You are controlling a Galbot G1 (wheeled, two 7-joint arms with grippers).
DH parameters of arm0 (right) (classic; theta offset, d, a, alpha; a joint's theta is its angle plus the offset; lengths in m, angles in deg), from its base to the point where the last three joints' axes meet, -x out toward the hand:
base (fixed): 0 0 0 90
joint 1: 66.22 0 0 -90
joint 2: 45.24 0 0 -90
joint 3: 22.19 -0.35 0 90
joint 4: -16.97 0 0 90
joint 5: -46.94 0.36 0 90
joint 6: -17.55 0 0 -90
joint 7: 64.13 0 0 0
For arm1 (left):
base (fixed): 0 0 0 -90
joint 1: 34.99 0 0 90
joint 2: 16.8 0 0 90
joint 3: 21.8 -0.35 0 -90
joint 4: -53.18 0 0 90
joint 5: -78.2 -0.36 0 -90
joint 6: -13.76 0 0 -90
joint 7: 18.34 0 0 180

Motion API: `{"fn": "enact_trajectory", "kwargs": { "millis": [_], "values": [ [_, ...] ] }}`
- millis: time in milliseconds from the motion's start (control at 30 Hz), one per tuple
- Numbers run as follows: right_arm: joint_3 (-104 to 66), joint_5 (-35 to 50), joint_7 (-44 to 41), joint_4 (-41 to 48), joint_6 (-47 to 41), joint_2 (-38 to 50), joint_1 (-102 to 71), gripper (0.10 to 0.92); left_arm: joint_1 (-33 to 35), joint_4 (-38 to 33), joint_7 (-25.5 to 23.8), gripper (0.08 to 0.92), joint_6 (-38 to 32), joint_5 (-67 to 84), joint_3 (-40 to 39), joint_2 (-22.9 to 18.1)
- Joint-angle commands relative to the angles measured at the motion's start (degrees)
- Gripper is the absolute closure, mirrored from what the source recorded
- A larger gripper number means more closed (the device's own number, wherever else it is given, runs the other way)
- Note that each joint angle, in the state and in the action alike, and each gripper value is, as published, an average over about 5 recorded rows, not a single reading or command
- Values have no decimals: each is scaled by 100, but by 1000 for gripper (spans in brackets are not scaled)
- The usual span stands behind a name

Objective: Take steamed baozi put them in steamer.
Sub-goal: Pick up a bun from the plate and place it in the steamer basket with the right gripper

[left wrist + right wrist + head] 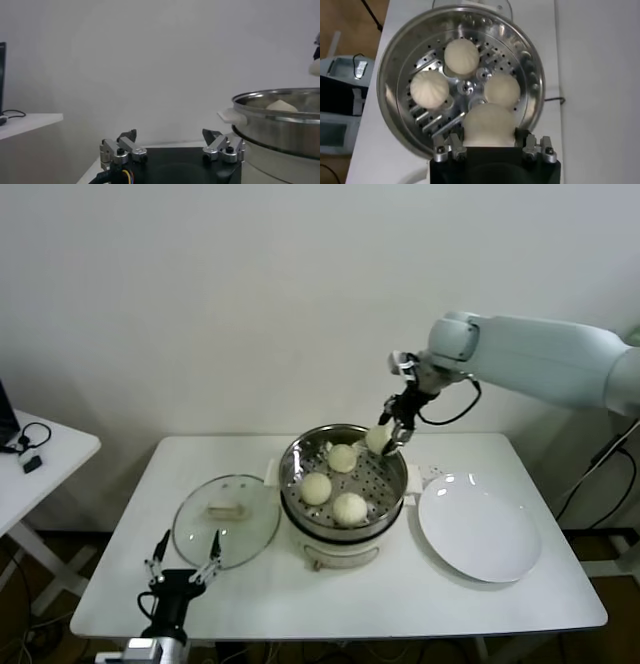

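Baozi [489, 125] in right hand [492, 145], above steamer [536, 80]

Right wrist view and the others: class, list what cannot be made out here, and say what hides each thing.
- Held baozi: its underside, behind the right claw, right wrist view.
- Steamer: floor and the buns' count hidden by its wall, cut by the edge, left wrist view.
- Glass lid: near rim, behind the left claw, head view.

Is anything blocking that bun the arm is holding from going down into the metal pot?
Nothing visible does. The right gripper holds the last baozi above the open steamer. The glass lid lies off to the side, and three baozi already inside leave bare floor.
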Motion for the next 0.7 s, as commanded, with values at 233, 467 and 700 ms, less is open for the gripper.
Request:
{"fn": "enact_trajectory", "kwargs": {
  "millis": [233, 467, 700],
  "values": [
    [330, 180, 349, 0, -145, -500, -607, 364, 10, 20, 8, 177, -23, 46, 78, 18],
    [300, -69, 337, 109, -119, -389, -746, 364, -32, 45, 6, 177, -4, 56, 62, 22],
    [285, -204, 312, 202, -84, -381, -800, 364, -53, 63, 5, 177, 5, 38, 31, 12]
  ]
}}
